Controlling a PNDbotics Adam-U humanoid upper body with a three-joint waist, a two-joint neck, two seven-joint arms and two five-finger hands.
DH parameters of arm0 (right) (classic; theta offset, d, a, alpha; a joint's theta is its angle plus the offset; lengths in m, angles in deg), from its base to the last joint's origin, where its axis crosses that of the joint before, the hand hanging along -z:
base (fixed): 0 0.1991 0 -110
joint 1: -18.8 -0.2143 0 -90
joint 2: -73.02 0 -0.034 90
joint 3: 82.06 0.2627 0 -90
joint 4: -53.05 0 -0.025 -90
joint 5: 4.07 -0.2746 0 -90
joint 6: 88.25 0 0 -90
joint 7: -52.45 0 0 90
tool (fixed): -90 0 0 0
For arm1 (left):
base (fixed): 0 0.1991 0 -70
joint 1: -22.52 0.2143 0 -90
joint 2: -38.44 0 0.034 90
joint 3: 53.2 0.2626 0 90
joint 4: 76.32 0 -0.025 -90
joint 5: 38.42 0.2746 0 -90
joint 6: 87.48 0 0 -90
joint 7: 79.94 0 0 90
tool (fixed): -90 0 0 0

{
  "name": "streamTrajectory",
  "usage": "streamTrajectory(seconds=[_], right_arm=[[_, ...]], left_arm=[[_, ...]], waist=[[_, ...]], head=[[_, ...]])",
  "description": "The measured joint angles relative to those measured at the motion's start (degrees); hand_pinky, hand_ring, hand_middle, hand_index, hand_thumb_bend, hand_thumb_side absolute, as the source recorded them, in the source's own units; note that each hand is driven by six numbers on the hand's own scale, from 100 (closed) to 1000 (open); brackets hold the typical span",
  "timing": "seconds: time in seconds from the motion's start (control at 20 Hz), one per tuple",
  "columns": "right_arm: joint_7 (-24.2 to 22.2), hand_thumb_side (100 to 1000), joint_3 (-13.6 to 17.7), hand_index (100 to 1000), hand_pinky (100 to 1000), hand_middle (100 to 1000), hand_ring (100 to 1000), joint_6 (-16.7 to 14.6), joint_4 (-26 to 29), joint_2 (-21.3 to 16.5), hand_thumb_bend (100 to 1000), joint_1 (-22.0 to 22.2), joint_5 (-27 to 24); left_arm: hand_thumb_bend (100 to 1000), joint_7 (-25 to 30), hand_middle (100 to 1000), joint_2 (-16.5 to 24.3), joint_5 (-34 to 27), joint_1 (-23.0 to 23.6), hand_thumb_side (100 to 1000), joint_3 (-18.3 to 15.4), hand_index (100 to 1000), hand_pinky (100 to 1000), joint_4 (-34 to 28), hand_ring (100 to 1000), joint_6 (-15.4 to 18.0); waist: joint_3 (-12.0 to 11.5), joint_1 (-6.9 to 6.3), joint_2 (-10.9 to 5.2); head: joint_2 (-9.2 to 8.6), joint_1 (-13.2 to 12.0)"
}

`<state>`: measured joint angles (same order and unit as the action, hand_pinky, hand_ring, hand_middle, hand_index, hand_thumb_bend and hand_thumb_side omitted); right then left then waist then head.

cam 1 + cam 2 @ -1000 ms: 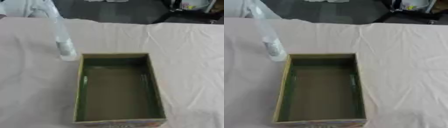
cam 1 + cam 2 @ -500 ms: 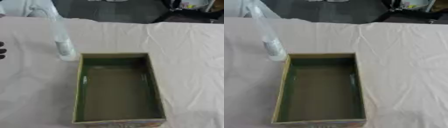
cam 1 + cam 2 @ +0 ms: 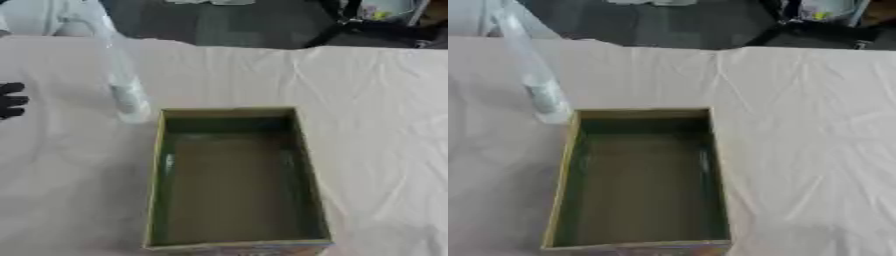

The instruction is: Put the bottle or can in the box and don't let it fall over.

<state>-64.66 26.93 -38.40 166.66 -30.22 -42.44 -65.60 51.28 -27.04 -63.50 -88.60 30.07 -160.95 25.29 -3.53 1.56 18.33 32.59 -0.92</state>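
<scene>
A tall clear plastic bottle (image 3: 122, 80) with a pale label stands upright on the white cloth, just off the far left corner of the box. The box (image 3: 229, 235) is open-topped, with dark green inner walls and floor, and holds nothing. My left hand (image 3: 10, 100) shows only as black fingertips at the left edge of the left eye view, level with the bottle's lower half and well apart from it. The right hand is in neither view.
A white cloth (image 3: 798, 125) with creases covers the table. Beyond the far edge lies a dark floor with dark equipment (image 3: 815, 25) at the upper right. Something white (image 3: 44, 17) shows at the upper left behind the bottle.
My left hand has come into the left eye view from the left edge and reached a little further toward the bottle. The bottle and the box have not moved.
</scene>
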Motion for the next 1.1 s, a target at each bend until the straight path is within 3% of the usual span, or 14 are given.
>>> streamTrajectory(seconds=[1.1], right_arm=[[-0.8,554,-0.5,938,949,856,772,0.8,0.0,-0.2,100,-1.3,-0.4]], left_arm=[[324,4.1,1000,-0.1,-2.4,-8.6,479,2.7,886,1000,4.4,1000,-4.1]], waist=[[0.8,-0.01,0.71]], head=[[-0.83,-1.9]])
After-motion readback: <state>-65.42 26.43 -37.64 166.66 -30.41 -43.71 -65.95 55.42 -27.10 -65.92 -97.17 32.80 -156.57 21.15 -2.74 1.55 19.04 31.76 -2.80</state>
